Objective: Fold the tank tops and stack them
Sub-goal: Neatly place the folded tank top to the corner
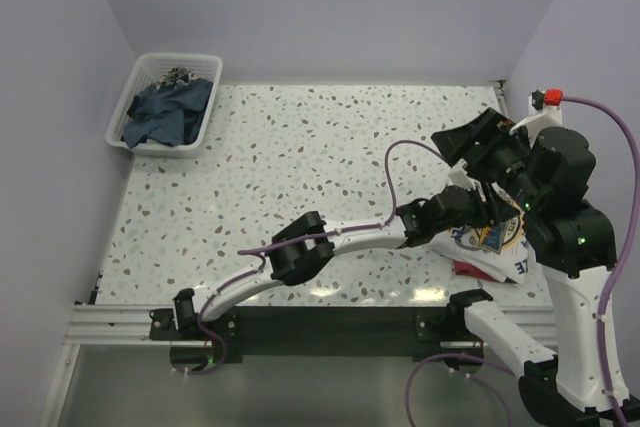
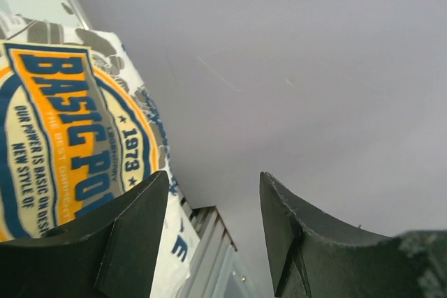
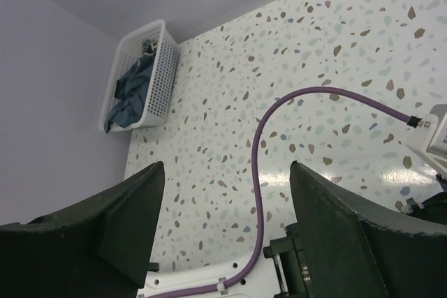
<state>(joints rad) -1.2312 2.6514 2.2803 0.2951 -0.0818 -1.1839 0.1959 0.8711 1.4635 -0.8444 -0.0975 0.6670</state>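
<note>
Basket: a white plastic basket (image 1: 126,105) sits in the far left corner of the table and holds crumpled dark blue cloth (image 1: 170,112).
Table: the speckled terrazzo top (image 1: 300,137) has grey walls on three sides.
Left arm: the white-and-black left arm (image 1: 300,247) stretches from its base at the near edge across to the right.
Cable: a purple cable (image 1: 393,162) arches up off the left arm, near the tank tops.
Left gripper: the left gripper (image 2: 214,193) has its jaws part open with nothing between them, and only grey wall shows through the gap. It is at the white top. Whether a finger touches the cloth cannot be told.
Red tank top: only a dark red sliver (image 1: 467,269) shows, under the white top's near edge.
White tank top: the white tank top (image 1: 500,242) lies bunched at the near right of the table with its print facing up.
In the way: the left gripper and the right arm (image 1: 570,217) cover much of the white top from above.
Right gripper: the right gripper (image 3: 225,186) is raised at the far right with its fingers wide apart, holding nothing.
Left wrist only: it shows the blue-and-orange badge reading "BASIC" and "1973", with grey blotches beside it.
Right wrist only: it looks back over the table to the basket and the cable, with no tank top in sight.
Top view only: it shows the red sliver.
</note>
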